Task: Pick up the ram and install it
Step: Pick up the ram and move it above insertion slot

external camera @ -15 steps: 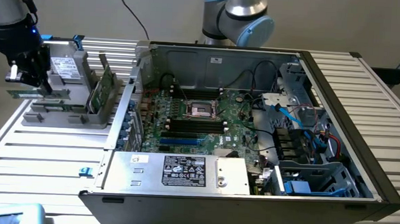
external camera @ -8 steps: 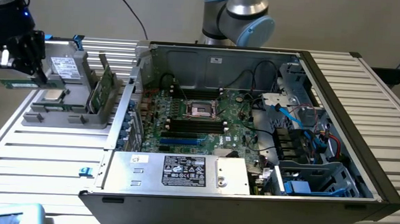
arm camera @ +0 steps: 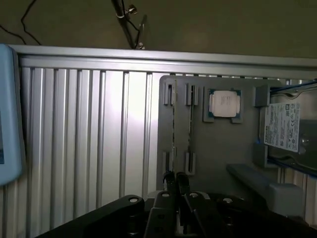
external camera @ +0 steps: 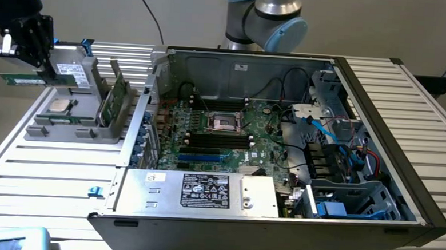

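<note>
hand (external camera: 48, 74) clamped on ram (external camera: 19, 79); held above grey tray (external camera: 55, 133) beside computer case (external camera: 407, 112)

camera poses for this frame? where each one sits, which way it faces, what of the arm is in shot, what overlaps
Exterior view: off the arm, raised, looking down across the slatted table at the open computer case. The arm's base stands behind the case. The gripper, shut on the ram, is by the grey tray at the exterior view's left.
Wrist view: on the wrist, facing down past the gripper onto the tray and table.
Shared: gripper, tray, processor chip, labelled drive, table.
</note>
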